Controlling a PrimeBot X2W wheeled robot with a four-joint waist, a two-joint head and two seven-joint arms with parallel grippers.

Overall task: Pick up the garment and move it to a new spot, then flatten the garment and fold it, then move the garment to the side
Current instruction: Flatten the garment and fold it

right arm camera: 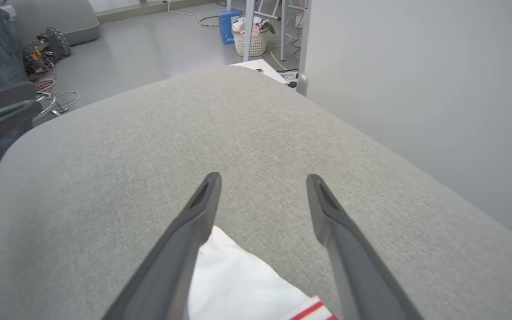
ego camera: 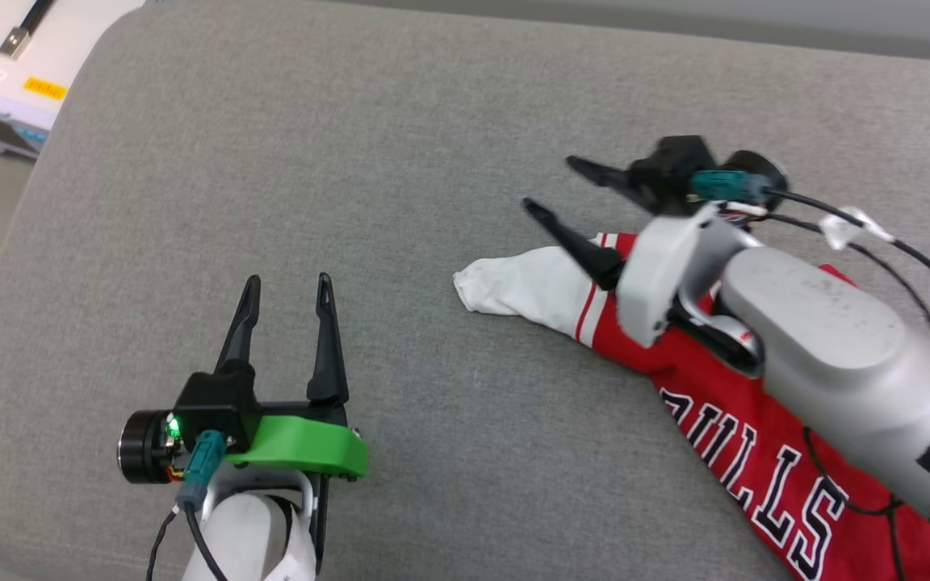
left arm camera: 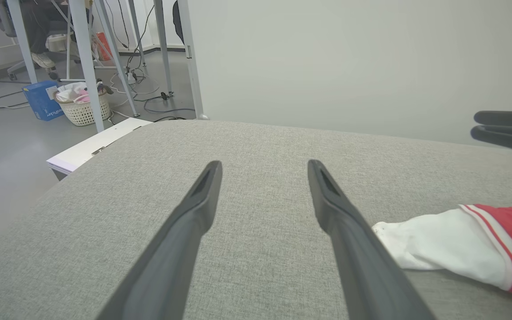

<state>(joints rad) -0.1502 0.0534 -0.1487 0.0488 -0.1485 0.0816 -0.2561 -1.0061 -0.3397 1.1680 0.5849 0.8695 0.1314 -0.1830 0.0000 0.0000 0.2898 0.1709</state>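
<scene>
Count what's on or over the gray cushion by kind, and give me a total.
Garments: 1, the red Bulls jersey T-shirt
Grippers: 2, the left gripper and the right gripper, both open
Total: 3

The left gripper is held over the near left part of the grey padded surface, its two dark fingers parted and pointing straight away from the robot. The right gripper reaches in from the near right corner on its pale forearm, fingers likewise parted and angled toward the far left.
</scene>
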